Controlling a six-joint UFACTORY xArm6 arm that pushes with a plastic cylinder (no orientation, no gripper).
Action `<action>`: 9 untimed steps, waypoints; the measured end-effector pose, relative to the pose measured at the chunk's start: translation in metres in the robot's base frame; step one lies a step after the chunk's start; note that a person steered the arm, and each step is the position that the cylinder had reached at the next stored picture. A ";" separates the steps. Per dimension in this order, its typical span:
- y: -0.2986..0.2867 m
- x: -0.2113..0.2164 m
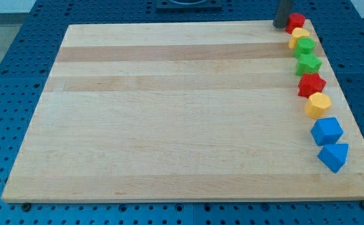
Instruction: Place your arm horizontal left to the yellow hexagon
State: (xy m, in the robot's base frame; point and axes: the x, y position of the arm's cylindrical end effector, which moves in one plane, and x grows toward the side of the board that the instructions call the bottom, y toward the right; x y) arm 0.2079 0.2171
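Resting at the board's [169, 125] top-right corner, my tip [279, 26] touches down just at 9 o'clock of the red block [296, 21], holding nothing. Yellow hexagon [318, 105], a squat faceted orange-yellow piece, sits on the right edge, well apart from the tip at approx 5 o'clock. It lies btw the red star [311, 84] at 12 and blue cube [326, 131] at 6, w/ a yellow block [299, 36], two green blocks [304, 45] [308, 63] and a blue wedge [333, 156] in the same column.

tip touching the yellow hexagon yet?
Apart. The camera view shows my tip at the board's top right beside the red block, with several blocks between it and the yellow hexagon.
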 end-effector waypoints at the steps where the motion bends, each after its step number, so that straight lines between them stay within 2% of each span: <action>1: 0.000 0.000; 6: -0.020 -0.016; 7: -0.068 -0.011; 8: -0.106 0.013; 9: -0.120 0.059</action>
State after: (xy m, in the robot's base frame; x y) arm 0.2668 0.0968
